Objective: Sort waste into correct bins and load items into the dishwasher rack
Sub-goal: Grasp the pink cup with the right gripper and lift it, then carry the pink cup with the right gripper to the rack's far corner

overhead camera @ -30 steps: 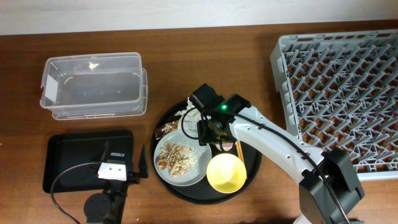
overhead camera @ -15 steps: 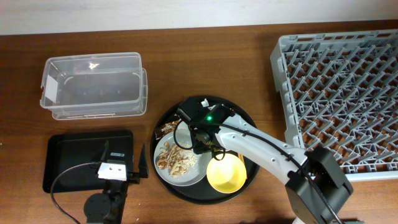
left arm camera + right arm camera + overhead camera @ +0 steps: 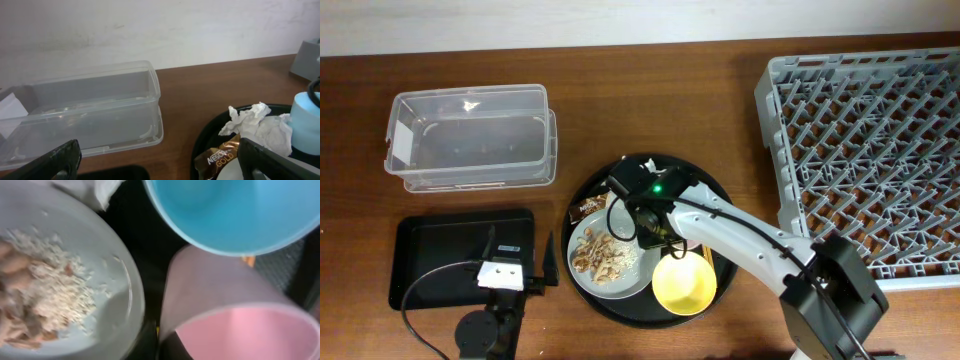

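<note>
A dark brown wooden table (image 3: 650,110) fills the scene. Behind it stands a plain off-white wall (image 3: 150,25), evenly lit.

Overhead, the right arm (image 3: 730,228) covers both cups and most of the chopsticks (image 3: 704,244). The right gripper (image 3: 656,226) has its fingers hidden under its wrist, so their spread cannot be told, and the dishwasher rack (image 3: 772,130) runs off the right edge. The right wrist view is blurred, with the blue cup (image 3: 225,210) cut by the top edge, the pink cup (image 3: 235,315) by the bottom and the plate (image 3: 125,295) by the left. The left wrist view clips the snack wrapper (image 3: 220,157) at the bottom.
</note>
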`<act>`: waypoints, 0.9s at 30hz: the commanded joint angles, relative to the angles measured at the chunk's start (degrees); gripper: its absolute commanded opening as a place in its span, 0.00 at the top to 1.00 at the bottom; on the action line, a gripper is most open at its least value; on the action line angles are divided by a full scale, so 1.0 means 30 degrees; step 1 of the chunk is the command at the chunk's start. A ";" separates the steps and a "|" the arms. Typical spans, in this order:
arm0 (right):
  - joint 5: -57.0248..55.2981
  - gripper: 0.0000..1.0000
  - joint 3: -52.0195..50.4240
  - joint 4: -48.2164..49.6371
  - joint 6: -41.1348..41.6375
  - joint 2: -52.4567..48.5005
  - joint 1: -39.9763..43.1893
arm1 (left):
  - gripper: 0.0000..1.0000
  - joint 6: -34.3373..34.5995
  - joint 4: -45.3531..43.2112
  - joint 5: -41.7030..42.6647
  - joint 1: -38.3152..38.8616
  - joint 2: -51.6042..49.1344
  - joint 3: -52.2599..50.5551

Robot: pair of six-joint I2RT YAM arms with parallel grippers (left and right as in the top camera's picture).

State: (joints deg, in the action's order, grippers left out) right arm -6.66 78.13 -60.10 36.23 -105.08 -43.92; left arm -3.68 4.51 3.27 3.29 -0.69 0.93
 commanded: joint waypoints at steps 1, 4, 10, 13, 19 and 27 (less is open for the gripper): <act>-0.0240 0.96 0.1523 -0.1406 0.0160 -0.0087 0.0058 | 0.01 -0.0313 -0.0051 0.0277 -0.0102 0.0117 -0.0153; -0.0248 0.96 0.2973 -0.3118 0.0153 -0.0058 0.0226 | 0.01 -0.0313 -0.0058 0.0277 -0.0102 0.0117 -0.0153; -0.0233 0.96 0.7570 -0.7679 -0.1253 0.0270 0.1260 | 0.01 -0.0313 -0.0051 0.0277 -0.0102 0.0117 -0.0153; -0.0233 0.96 1.0069 -0.9551 -0.2463 0.0714 0.2324 | 0.01 -0.0313 -0.0051 0.0277 -0.0102 0.0117 -0.0153; 0.0415 0.96 1.4593 -1.0193 -0.5952 0.2754 0.8451 | 0.01 -0.0313 -0.0051 0.0277 -0.0102 0.0117 -0.0153; 0.7949 0.96 1.5154 -0.9012 -1.2109 0.2127 2.0750 | 0.01 -0.0313 -0.0051 0.0277 -0.0102 0.0117 -0.0153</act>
State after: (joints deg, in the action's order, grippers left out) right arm 4.25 123.72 -87.96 10.13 -96.44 7.97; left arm -3.70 4.51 3.29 3.29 -0.69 0.93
